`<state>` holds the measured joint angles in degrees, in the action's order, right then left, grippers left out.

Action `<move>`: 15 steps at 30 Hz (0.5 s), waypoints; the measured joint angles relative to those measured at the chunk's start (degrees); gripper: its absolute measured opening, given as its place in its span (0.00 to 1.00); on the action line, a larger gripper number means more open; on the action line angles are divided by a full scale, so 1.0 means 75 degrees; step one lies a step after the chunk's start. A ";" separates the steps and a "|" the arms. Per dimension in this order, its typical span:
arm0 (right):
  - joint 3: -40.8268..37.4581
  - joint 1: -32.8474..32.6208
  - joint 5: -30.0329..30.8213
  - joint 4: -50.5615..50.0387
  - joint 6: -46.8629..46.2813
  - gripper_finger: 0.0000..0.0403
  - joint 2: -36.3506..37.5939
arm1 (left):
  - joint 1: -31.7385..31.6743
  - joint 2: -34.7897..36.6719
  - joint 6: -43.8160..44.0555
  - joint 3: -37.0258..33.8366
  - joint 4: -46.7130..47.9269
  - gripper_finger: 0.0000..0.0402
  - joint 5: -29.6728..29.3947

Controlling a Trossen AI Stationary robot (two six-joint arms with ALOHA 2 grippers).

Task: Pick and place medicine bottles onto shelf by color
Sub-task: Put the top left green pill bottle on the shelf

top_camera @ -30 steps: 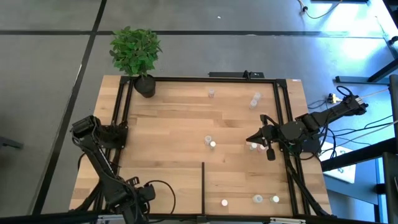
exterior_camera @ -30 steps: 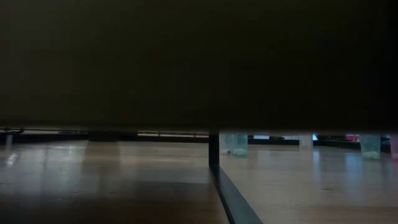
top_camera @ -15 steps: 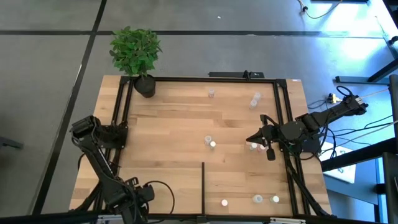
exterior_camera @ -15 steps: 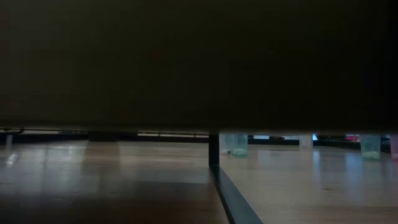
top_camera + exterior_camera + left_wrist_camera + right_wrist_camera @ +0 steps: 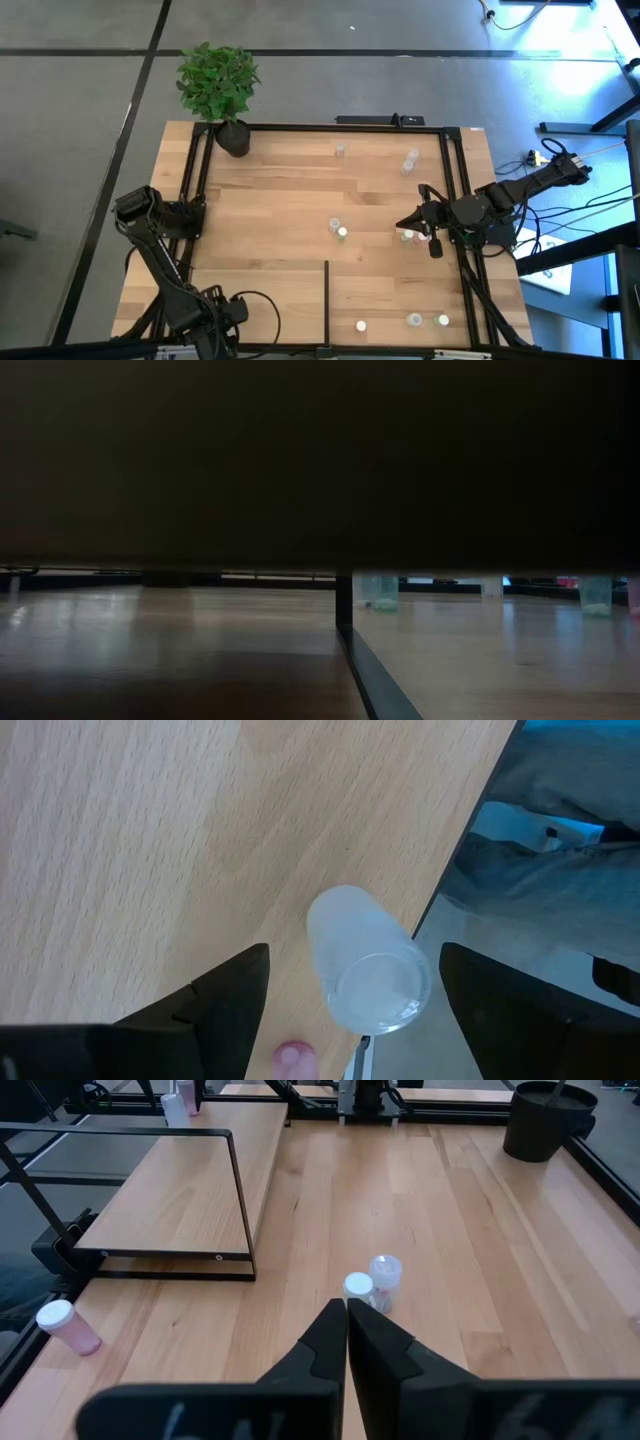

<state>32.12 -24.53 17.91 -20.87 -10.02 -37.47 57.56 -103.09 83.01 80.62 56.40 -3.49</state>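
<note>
My left gripper stands wide, a frosted round bottle loose between its fingers, at the edge of pale grained wood. A pinkish cap sits close by. My right gripper is pinched together, empty. Two small bottles stand just ahead on the table.

From overhead we see the bench evenly lit, with cold blue daylight glaring at two o'clock; the low view is mostly blocked by a dark mass, leaving a dim, soft strip; wrist views are bright, nearby parts blurred.
</note>
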 joint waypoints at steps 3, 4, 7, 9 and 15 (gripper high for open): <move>0.0001 0.0000 0.0000 0.0001 0.0001 0.04 -0.0002 | 0.0000 0.0003 0.0000 0.0000 0.0000 0.71 0.0003; 0.0000 -0.0002 0.0000 0.0001 0.0000 0.04 -0.0001 | 0.0000 0.0003 -0.0001 0.0000 0.0000 0.71 0.0003; 0.0000 -0.0001 0.0000 -0.0001 0.0001 0.04 -0.0001 | 0.0000 0.0003 -0.0002 0.0000 -0.0001 0.72 0.0003; 0.0001 -0.0001 0.0000 0.0000 0.0001 0.04 -0.0003 | 0.0000 0.0003 -0.0002 0.0000 -0.0003 0.72 0.0003; 0.0000 -0.0002 0.0000 0.0000 0.0001 0.04 -0.0002 | -0.0006 0.0003 -0.0002 0.0000 -0.0006 0.72 0.0200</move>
<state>32.12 -24.55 17.91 -20.88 -10.01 -37.49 57.52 -103.07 83.00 80.62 56.36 -1.98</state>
